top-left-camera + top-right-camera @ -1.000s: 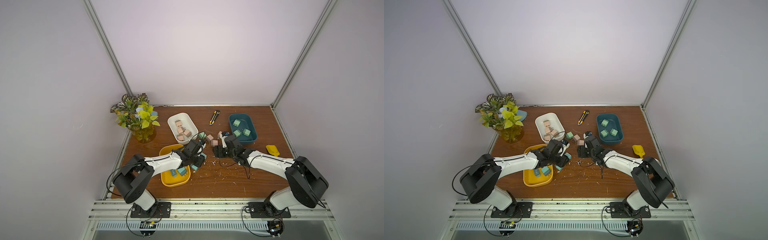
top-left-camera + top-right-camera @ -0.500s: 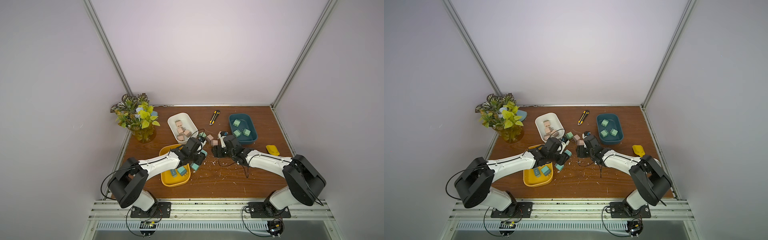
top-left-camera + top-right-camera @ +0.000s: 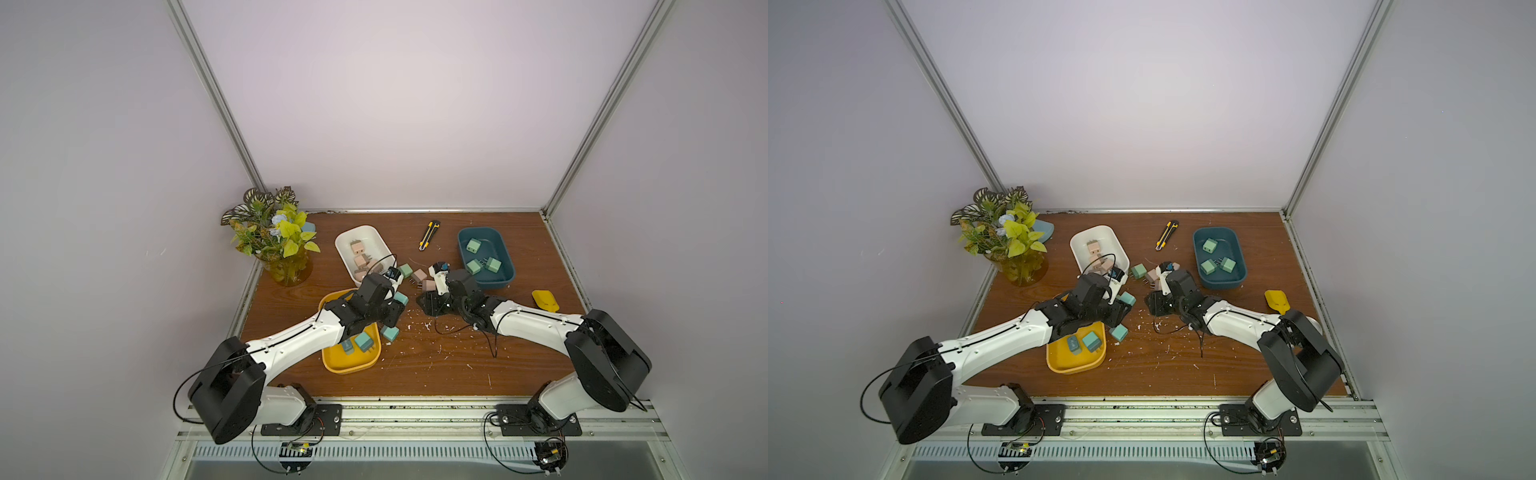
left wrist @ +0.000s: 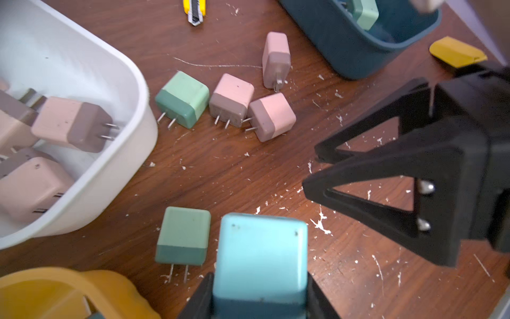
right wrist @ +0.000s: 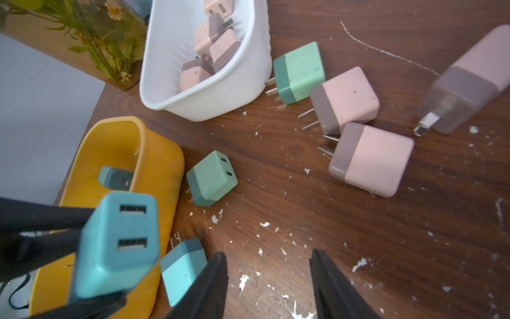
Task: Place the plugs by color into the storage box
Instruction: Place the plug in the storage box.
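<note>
My left gripper is shut on a teal-blue plug, held just above the table beside the yellow box; in both top views this plug shows at the gripper's tip. My right gripper stands open over bare wood, nothing between its fingers. A second blue plug and a mint plug lie by the yellow box. Another mint plug and three pink plugs lie between the white box, which holds pink plugs, and the dark blue box, which holds mint ones.
A yellow-black utility knife lies at the back between the white and blue boxes. A plant in a glass vase stands at the back left. A small yellow object lies at the right. White flecks are scattered over the wood.
My left gripper has lifted the blue plug a little and carried it slightly away from the table's front. The right arm has hardly moved.
</note>
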Action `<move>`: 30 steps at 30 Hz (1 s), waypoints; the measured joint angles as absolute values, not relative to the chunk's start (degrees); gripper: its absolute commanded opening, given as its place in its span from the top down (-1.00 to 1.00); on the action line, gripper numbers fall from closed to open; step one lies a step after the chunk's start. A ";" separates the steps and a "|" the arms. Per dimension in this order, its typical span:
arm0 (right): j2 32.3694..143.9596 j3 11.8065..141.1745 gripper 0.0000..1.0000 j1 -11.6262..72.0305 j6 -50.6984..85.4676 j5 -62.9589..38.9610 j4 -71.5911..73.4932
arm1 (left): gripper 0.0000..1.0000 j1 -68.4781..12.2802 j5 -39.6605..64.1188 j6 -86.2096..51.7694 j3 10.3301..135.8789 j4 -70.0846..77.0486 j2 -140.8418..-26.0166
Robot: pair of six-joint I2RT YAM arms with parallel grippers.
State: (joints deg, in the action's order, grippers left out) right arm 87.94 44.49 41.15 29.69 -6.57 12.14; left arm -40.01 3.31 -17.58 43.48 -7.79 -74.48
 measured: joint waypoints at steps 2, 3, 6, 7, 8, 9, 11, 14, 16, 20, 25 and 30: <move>88.40 44.60 -0.07 41.58 29.32 -7.25 12.80 | 0.23 -38.94 2.37 -18.35 42.54 -8.08 -72.84; 88.73 44.80 -0.07 41.87 29.10 -7.64 12.93 | 0.23 -38.50 1.96 -18.68 42.06 -8.34 -72.23; 89.84 45.78 -0.08 43.09 28.10 -8.03 13.06 | 0.23 -37.60 0.25 -18.90 40.88 -10.02 -70.94; 90.17 46.22 -0.08 43.44 27.86 -8.08 13.06 | 0.23 -37.43 -0.32 -18.90 40.53 -10.61 -70.63; 90.56 46.92 -0.08 43.94 27.53 -8.05 13.02 | 0.23 -37.36 -0.82 -18.90 40.12 -11.11 -70.30; 91.02 47.68 -0.08 44.40 27.24 -8.05 12.99 | 0.23 -37.34 -1.39 -18.90 39.72 -11.73 -70.02; 92.03 49.23 -0.08 45.25 26.63 -8.05 12.78 | 0.23 -37.28 -2.17 -18.90 39.09 -12.56 -69.52; 93.80 51.53 -0.09 46.50 25.63 -7.92 12.36 | 0.23 -36.99 -3.38 -18.90 38.22 -14.06 -68.55; 94.72 52.47 -0.10 47.22 25.15 -7.92 12.16 | 0.23 -36.71 -3.88 -18.90 37.82 -14.72 -67.88; 96.16 53.58 -0.12 48.38 24.47 -7.86 11.92 | 0.23 -35.00 -4.12 -18.90 37.21 -15.68 -66.19; 97.71 55.16 -0.18 49.21 24.23 -7.79 10.92 | 0.11 -31.20 -3.31 -19.14 35.51 -15.97 -64.25; 99.02 57.17 -0.23 49.76 24.18 -7.31 9.39 | -0.32 -29.04 -3.46 -19.75 34.50 -16.95 -64.03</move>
State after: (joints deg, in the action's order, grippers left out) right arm 99.02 57.17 49.76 24.18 -7.31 9.39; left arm -29.04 -3.46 -19.75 34.50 -16.95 -64.03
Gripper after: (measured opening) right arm 0.607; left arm 0.610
